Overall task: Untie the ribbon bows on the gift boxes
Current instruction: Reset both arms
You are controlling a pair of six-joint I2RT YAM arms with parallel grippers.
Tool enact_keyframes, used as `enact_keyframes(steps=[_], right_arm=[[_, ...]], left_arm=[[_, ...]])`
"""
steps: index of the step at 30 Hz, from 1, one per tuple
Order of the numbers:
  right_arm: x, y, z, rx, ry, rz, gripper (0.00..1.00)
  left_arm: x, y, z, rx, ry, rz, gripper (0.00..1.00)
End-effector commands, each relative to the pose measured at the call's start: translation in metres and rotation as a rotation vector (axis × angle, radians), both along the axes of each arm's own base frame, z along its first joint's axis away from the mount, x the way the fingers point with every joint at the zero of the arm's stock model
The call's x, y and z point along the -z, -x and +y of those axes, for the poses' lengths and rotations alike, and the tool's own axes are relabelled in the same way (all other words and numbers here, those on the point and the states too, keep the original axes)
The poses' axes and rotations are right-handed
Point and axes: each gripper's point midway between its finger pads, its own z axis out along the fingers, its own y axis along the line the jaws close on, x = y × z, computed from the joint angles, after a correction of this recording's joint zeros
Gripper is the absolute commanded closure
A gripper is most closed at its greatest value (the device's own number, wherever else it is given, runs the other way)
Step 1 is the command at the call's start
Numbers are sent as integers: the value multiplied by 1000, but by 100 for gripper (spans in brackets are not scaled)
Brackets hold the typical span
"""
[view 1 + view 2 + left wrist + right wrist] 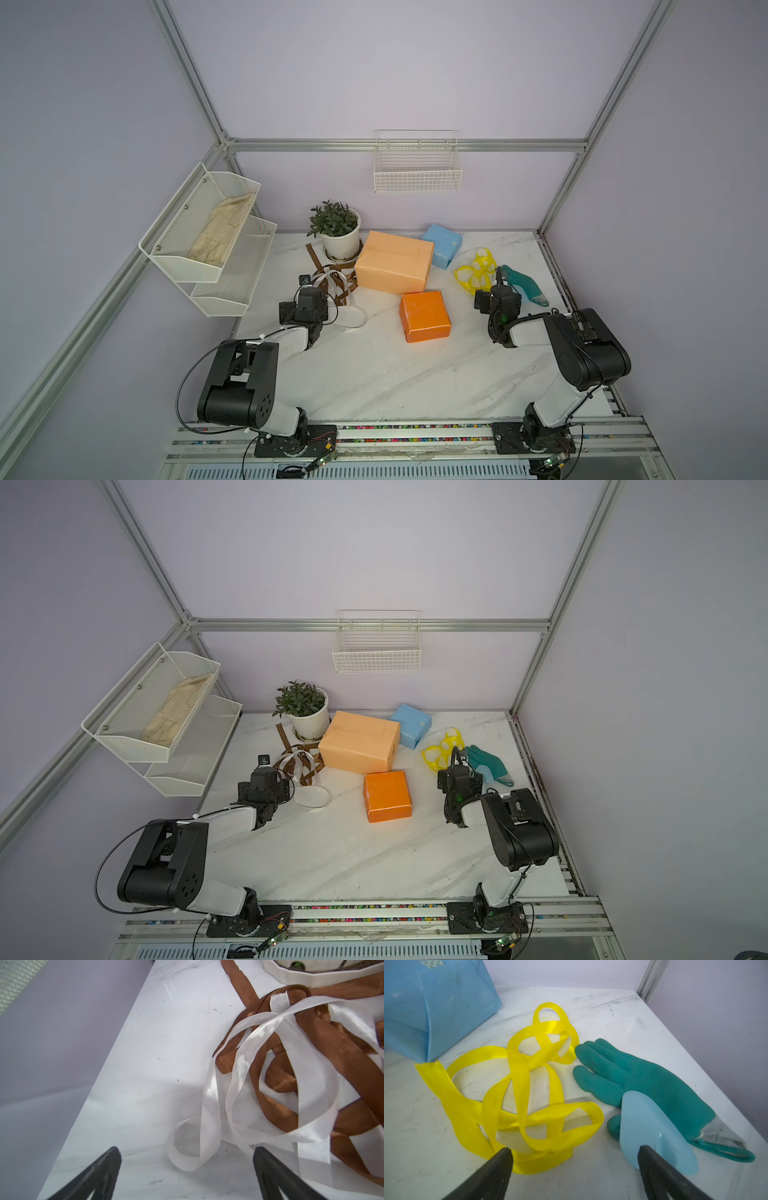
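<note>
Two claws, both mine, both spread wide and holding nothing. My left gripper (186,1150) hangs low over the marble table (374,374) with a loop of the white ribbon (209,1105) lying at its tips. My right gripper (574,1148) hangs over the near edge of the yellow ribbon (519,1076). Neither ribbon is pinched between my jaws.

As I judge it, the untying is done or all but done: in both top views no box wears a ribbon. The white ribbon lies slack on the table, tangled over the brown ribbon (340,1043), which runs up against the white plant pot (341,243). The yellow one sits in open loops between the light blue box (436,1001) and the teal glove (643,1078), touching the glove's fingertips. A pale blue plastic piece (650,1126) rests on the glove. Whether a knot hides in either heap I cannot tell — if one does, that is all that is left.

The count, from me outward:
- Three ribbons, all loose on the table.
- Three boxes — the bright orange box (424,316) nearest, the peach-orange box (392,262) behind it, the light blue one farthest.
- One glove and one potted plant.
- One wire basket (417,170) on the back wall.
</note>
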Motion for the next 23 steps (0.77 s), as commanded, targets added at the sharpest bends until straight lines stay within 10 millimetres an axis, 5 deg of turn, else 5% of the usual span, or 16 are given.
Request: enact_keyframes(steps=[1, 10, 23], right_arm=[[-42, -14, 4, -79, -26, -240, 3], [-30, -9, -7, -92, -94, -246, 3], [-29, -12, -6, -98, -112, -242, 3]], left_arm=[[-55, -25, 2, 24, 6, -314, 0], [-46, -15, -23, 207, 62, -481, 0], [-41, -25, -20, 188, 65, -418, 0]])
